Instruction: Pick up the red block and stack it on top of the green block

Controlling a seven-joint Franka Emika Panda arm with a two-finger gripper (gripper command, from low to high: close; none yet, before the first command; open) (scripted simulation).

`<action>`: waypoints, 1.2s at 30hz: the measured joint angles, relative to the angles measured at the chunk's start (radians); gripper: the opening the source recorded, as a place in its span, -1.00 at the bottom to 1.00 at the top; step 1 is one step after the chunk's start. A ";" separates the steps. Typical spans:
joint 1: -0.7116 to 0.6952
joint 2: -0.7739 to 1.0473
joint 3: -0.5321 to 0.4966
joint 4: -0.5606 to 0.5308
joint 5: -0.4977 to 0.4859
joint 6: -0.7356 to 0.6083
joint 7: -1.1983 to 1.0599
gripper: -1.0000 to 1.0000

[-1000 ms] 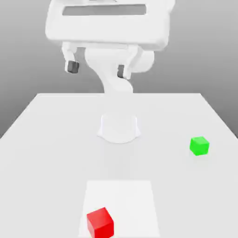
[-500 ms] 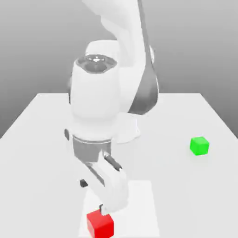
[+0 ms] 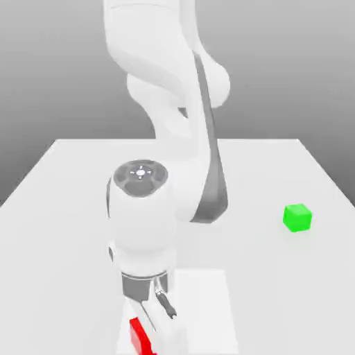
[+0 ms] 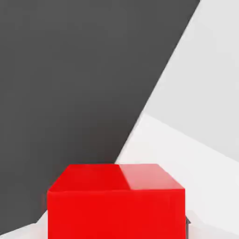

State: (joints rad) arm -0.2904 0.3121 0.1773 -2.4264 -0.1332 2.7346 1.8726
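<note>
Reaching down at the lower centre of the exterior view, the arm brings its end effector onto the red block, fingers clamped on it. That block sits on a paler square patch of the desk, mostly hidden behind the hand. The green block rests alone at the right middle of that frame, well apart. Seen from the hand, the red block looms close.
</note>
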 joint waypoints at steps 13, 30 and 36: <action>0.291 -0.395 0.197 -0.133 0.229 -0.246 0.357 -1.00; 0.651 -0.677 0.540 -0.380 0.554 -0.266 0.941 -1.00; 0.624 -0.747 0.821 -0.460 0.804 -0.207 1.024 -1.00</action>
State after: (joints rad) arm 0.3335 -0.4353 0.9979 -2.8859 0.6711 2.5278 2.8970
